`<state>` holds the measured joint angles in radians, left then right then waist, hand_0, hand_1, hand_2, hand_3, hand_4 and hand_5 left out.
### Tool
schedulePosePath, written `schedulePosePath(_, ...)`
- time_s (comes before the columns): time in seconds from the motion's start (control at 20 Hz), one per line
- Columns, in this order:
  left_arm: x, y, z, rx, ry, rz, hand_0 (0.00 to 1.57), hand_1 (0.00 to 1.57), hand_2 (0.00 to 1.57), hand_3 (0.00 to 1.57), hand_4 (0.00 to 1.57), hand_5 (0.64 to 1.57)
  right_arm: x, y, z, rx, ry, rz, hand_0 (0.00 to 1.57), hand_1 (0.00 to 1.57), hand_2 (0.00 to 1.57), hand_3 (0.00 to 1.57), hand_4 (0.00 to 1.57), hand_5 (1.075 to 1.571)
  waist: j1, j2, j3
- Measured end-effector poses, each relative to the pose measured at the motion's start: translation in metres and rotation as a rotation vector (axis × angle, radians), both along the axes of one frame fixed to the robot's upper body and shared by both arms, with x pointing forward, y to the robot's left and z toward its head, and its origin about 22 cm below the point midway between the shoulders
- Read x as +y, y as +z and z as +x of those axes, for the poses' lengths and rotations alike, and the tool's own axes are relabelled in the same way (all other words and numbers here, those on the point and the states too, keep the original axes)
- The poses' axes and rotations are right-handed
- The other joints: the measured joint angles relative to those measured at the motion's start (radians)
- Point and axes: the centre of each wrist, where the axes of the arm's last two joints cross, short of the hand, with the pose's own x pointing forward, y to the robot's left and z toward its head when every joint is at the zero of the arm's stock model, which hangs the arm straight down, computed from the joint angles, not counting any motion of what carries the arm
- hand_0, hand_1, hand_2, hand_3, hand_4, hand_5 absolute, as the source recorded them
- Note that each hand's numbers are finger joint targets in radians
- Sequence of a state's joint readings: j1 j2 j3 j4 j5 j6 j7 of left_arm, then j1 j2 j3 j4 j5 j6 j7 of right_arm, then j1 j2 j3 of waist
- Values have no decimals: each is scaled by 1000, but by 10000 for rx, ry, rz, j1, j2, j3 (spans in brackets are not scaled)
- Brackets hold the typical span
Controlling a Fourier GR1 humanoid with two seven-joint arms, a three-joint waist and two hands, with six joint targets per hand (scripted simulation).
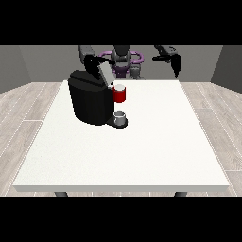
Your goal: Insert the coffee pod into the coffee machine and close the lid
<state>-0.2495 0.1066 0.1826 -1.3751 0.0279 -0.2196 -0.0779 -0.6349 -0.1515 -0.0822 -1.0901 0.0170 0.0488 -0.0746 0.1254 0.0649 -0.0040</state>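
Observation:
A black coffee machine stands on the white table, left of centre. Its lid is raised and tilted back. A red pod holder shows at the machine's front, with a small grey cup on the drip base below it. The hand at the view's left is just behind the raised lid, near its top edge; how its fingers lie is unclear. The hand at the view's right hangs above the table's far right edge, fingers pointing down, holding nothing. I see no loose pod.
The robot's torso stands behind the table's far edge. Wooden floor surrounds the table. The table's front edge lies nearest the camera.

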Motion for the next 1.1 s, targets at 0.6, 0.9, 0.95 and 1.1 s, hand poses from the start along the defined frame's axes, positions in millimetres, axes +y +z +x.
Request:
schedulePosePath(0.6,4,-2,4,51,357,4,0,0,0,0,121,1571,23,9,11,109,570,-417,0,0,0,0,140,1571,-71,44,34)
schedulePosePath(0.9,3,-1,6,9,244,-99,0,0,0,0,0,1571,39,19,17,-237,824,-979,0,0,0,0,149,1571,94,101,37)
schedulePosePath(0.95,2,-3,4,46,201,-77,0,0,0,0,0,1571,41,21,18,-224,830,-1091,0,0,0,0,124,1571,125,53,39)
schedulePosePath(1.1,-8,-1,5,-235,-172,-44,0,0,0,0,182,1571,50,27,22,-353,771,-1345,0,0,0,0,142,1571,301,90,37)
